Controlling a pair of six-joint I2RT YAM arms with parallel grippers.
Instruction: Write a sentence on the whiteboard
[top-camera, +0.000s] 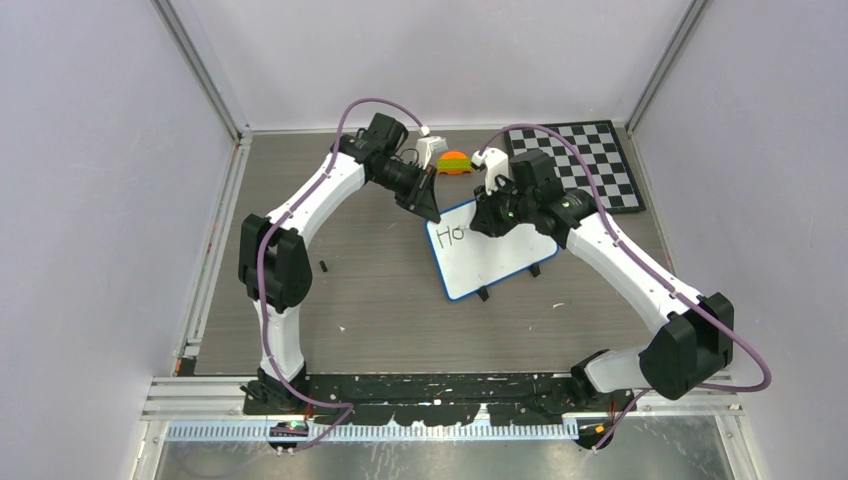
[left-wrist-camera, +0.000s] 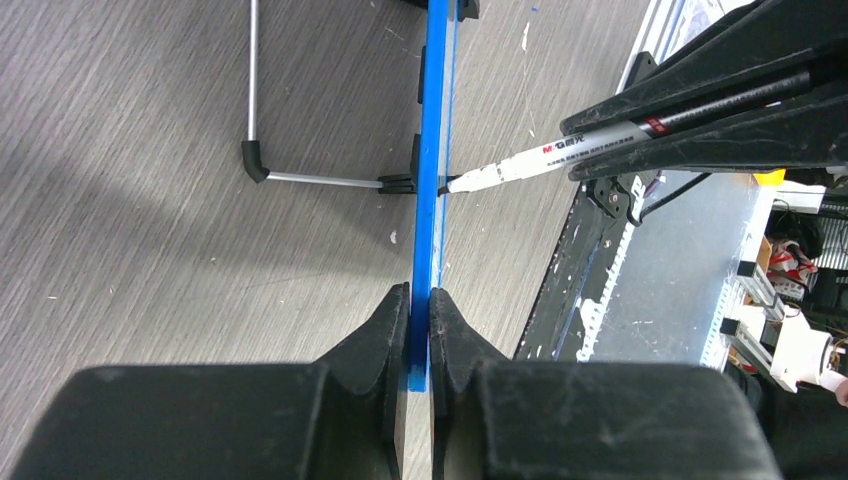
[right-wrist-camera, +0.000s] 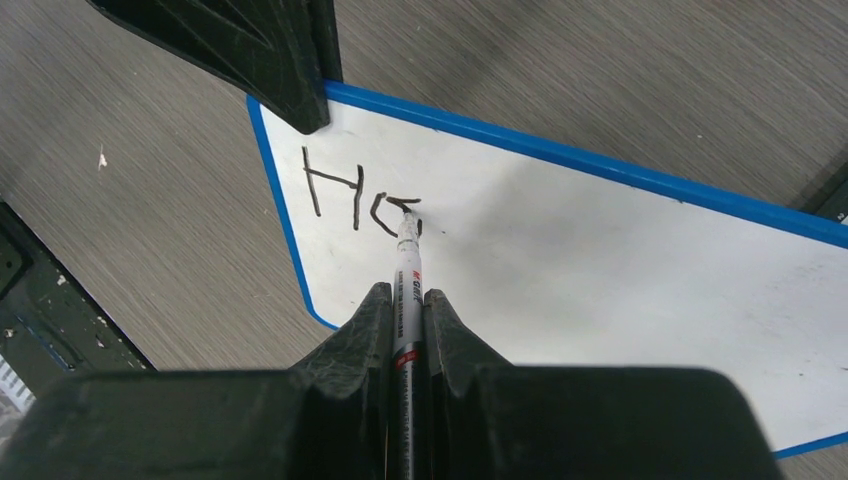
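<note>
The whiteboard (top-camera: 495, 262), white with a blue rim and black feet, stands tilted on the table. "H" and most of an "o" are written at its top left corner (right-wrist-camera: 360, 200). My left gripper (top-camera: 432, 212) is shut on the board's blue rim (left-wrist-camera: 432, 200) at that corner. My right gripper (top-camera: 484, 222) is shut on a white marker (right-wrist-camera: 406, 290). The marker's tip touches the board at the "o". The marker also shows in the left wrist view (left-wrist-camera: 560, 155), with its tip against the board's face.
A black-and-white checkered board (top-camera: 585, 160) lies at the back right. An orange and green toy (top-camera: 455, 162) sits behind the whiteboard. A small black piece (top-camera: 325, 265) lies on the table at the left. The board's metal stand leg (left-wrist-camera: 300, 178) rests on the table.
</note>
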